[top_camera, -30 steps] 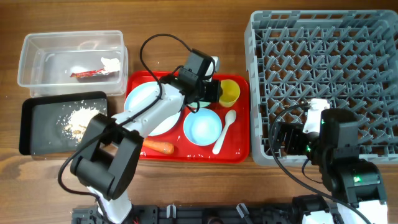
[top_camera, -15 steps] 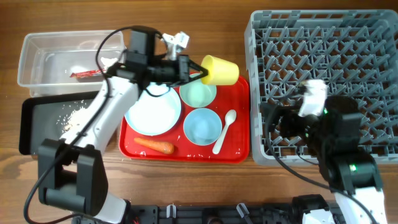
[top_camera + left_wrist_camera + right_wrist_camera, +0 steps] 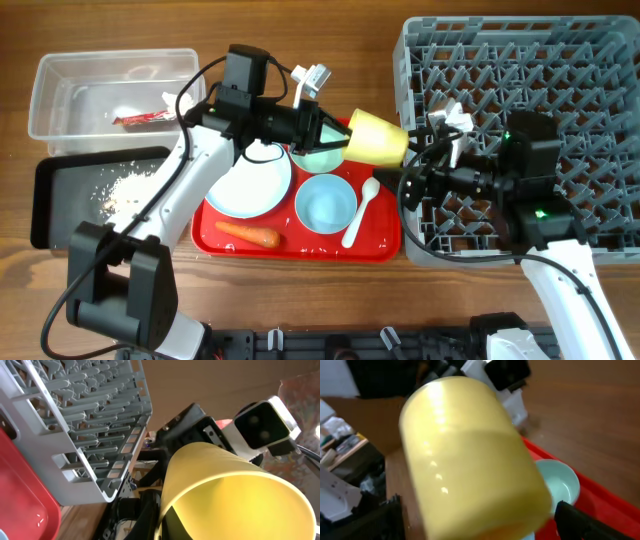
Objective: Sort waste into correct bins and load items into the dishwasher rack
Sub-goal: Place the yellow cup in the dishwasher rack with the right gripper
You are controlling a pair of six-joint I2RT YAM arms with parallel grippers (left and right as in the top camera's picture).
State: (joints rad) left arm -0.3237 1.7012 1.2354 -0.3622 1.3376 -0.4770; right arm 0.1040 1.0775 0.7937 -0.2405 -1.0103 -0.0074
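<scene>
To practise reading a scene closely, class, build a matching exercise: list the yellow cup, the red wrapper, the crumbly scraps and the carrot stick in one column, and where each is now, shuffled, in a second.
Things
1. yellow cup
2. red wrapper
3. crumbly scraps
4. carrot stick

Places
A. in the black tray
B. on the red tray
C. held in the air by the left gripper
D. in the clear tub

Pairs: 1-C, 2-D, 3-A, 4-B

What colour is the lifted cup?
Yellow cup; the right wrist view shows it best.
</scene>
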